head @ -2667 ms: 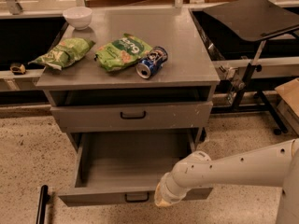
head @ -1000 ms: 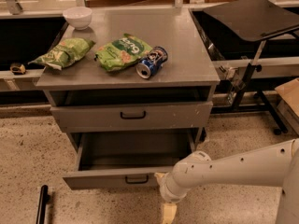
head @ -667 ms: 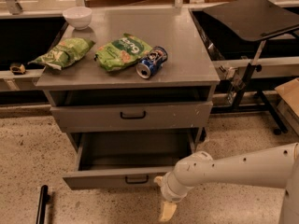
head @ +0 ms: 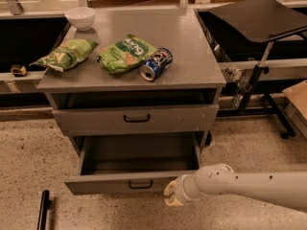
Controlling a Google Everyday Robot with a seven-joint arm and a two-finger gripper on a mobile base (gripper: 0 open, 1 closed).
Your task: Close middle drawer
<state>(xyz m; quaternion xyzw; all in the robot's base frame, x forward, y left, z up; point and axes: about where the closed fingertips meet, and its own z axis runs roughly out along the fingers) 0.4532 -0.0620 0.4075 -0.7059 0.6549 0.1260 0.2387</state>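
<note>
Here one claw (head: 171,196), grip unclear, sits by the open middle drawer (head: 125,184); two bags (head: 64,54) (head: 125,53), one can (head: 156,64) above.

The grey cabinet top (head: 192,56) carries four items. A white bowl (head: 80,17) stands upright at the far left corner. The left snack bag (head: 64,54), green, lies flat at the left edge. The centre snack bag (head: 125,53), also green, lies just right of it. A blue drinks can (head: 156,64) lies on its side against the centre snack bag's right end. The cabinet stands on a speckled floor (head: 29,157). The gripper (head: 171,196) is low at the near right, at the front panel of the middle drawer (head: 96,185).
</note>
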